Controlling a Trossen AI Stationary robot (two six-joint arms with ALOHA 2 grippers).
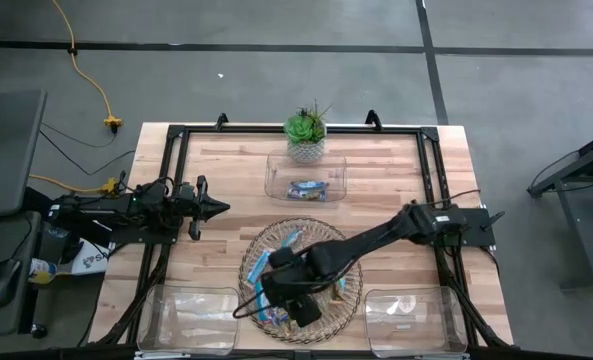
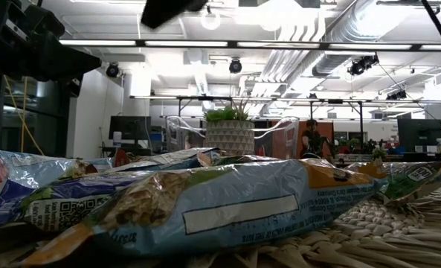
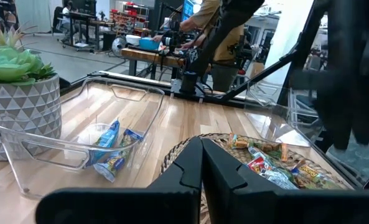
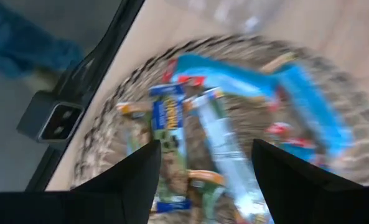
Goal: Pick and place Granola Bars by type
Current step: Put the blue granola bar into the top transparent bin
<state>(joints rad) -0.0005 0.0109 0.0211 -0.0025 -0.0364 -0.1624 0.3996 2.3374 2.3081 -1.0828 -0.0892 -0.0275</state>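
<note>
Several Granola Bars (image 1: pixel 276 285) lie heaped in a round wicker tray (image 1: pixel 348 240) at the table's near middle. Their wrappers are bright blue (image 4: pixel 259 81), tan-green (image 4: pixel 168 121) and silvery-blue (image 4: pixel 224 155). My right gripper (image 1: pixel 294 305) hangs open over the tray's near side, slanting down. In its wrist view the right gripper (image 4: pixel 206 149) stands above the bars with nothing between its fingers. More blue bars (image 1: pixel 308 188) lie in a clear bin (image 1: pixel 276 170) at the far middle. My left gripper (image 1: pixel 221 208) waits shut at the table's left, pointing level.
A potted succulent (image 1: pixel 306 130) stands behind the far bin. Two clear bins sit at the near edge, one at the left (image 1: pixel 191 318) and one at the right (image 1: pixel 416 320). A black frame (image 1: pixel 176 135) runs along the table's edges. People stand in the room beyond the table.
</note>
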